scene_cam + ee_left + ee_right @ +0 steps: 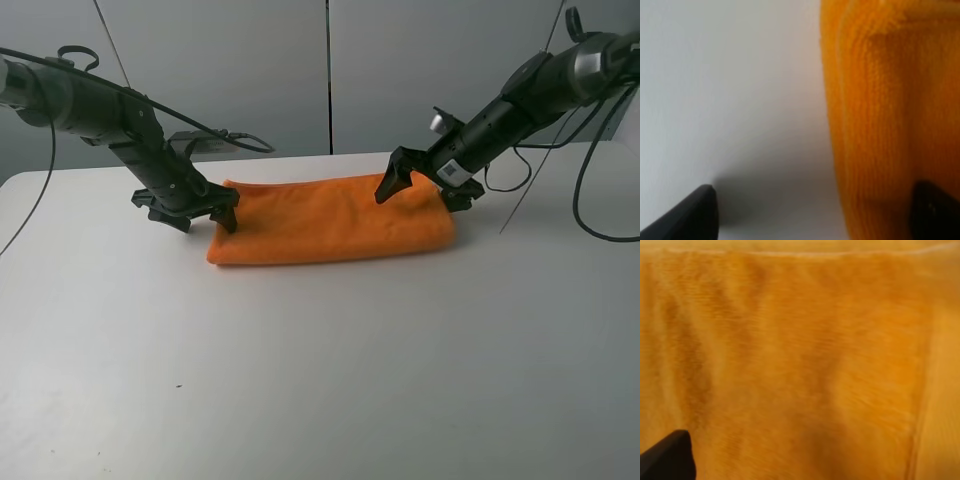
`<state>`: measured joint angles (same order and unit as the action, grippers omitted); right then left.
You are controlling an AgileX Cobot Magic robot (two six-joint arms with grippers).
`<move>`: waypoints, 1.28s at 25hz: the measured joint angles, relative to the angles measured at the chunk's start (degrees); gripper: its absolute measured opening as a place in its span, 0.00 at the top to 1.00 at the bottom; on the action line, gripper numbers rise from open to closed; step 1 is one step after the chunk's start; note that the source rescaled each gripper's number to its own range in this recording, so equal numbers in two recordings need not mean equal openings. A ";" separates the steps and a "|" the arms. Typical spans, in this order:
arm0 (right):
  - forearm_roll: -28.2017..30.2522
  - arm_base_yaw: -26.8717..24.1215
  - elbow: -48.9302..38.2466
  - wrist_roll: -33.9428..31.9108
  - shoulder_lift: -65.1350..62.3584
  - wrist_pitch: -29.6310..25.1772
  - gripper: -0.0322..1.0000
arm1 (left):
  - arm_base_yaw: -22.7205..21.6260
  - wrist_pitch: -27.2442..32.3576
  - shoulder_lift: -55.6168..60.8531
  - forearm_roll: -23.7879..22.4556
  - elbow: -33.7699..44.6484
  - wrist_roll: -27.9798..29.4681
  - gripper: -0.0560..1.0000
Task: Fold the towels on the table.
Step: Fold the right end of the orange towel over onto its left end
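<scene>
The bright orange towel (330, 225) lies folded into a long strip on the white table (300, 380), towards the back. My left gripper (195, 213) is open at the towel's left end. In the left wrist view (812, 215) one fingertip (935, 210) rests on the towel (880, 115) and the other (690, 215) is over bare table (730, 90). My right gripper (428, 190) is open, low over the towel's right end. The right wrist view is filled by the towel (805, 365), with one fingertip (667, 457) showing. The label and stripe bands are hidden.
Grey wall panels (330, 70) stand just behind the table's back edge. Black cables (590, 190) hang from the right arm to the table at the back right, and a cable (240, 140) trails behind the left arm.
</scene>
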<state>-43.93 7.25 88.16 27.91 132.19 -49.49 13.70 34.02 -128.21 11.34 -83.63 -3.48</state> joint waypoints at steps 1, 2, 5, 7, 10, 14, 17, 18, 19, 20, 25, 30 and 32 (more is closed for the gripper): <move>-0.14 0.72 0.00 0.00 0.00 0.17 0.00 | 0.00 0.23 0.00 0.00 -0.11 -0.03 0.01; -0.24 1.24 0.00 -0.12 0.00 0.42 0.00 | 0.00 0.22 0.00 0.00 -0.11 -0.13 0.01; -0.24 1.59 0.00 -0.76 0.00 0.65 0.00 | 0.00 0.45 0.00 0.00 -0.11 -0.13 0.01; -0.04 1.59 0.00 -1.75 0.00 0.65 0.00 | 0.00 0.57 0.00 0.00 -0.11 -0.65 0.01; 1.53 1.59 0.09 -3.21 0.00 0.64 0.01 | 0.00 0.81 0.00 0.00 -0.19 -1.24 0.01; 4.22 1.59 0.09 -3.57 0.05 0.64 0.30 | 0.00 0.85 0.00 0.00 -0.19 -1.47 0.01; 5.98 1.59 0.09 -3.83 0.68 0.43 0.72 | 0.00 0.94 0.00 0.00 -0.19 -1.60 0.01; 5.99 1.59 -0.01 -3.96 0.78 0.29 0.88 | 0.00 0.99 0.00 0.00 -0.19 -1.81 0.01; 5.99 1.59 -0.01 -4.29 0.78 0.28 0.92 | 0.00 0.99 0.00 0.00 -0.19 -2.13 0.01; 5.99 1.59 -0.01 -4.46 0.78 0.28 0.92 | 0.00 0.99 0.00 0.00 -0.19 -2.36 0.01; 5.88 1.59 -0.11 -5.27 -0.29 0.28 0.92 | 0.00 1.19 0.00 0.00 -0.19 -2.69 0.01; 5.78 1.59 -0.11 -8.02 -3.85 -0.98 0.92 | 0.00 1.19 0.00 0.00 -0.19 -2.69 0.01; 5.24 1.59 0.01 -9.72 -4.93 -2.18 0.92 | 0.00 1.19 0.00 0.00 -0.19 -2.69 0.01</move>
<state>-38.69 8.84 88.18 18.19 127.26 -51.67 13.70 35.22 -128.21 11.34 -83.82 -6.17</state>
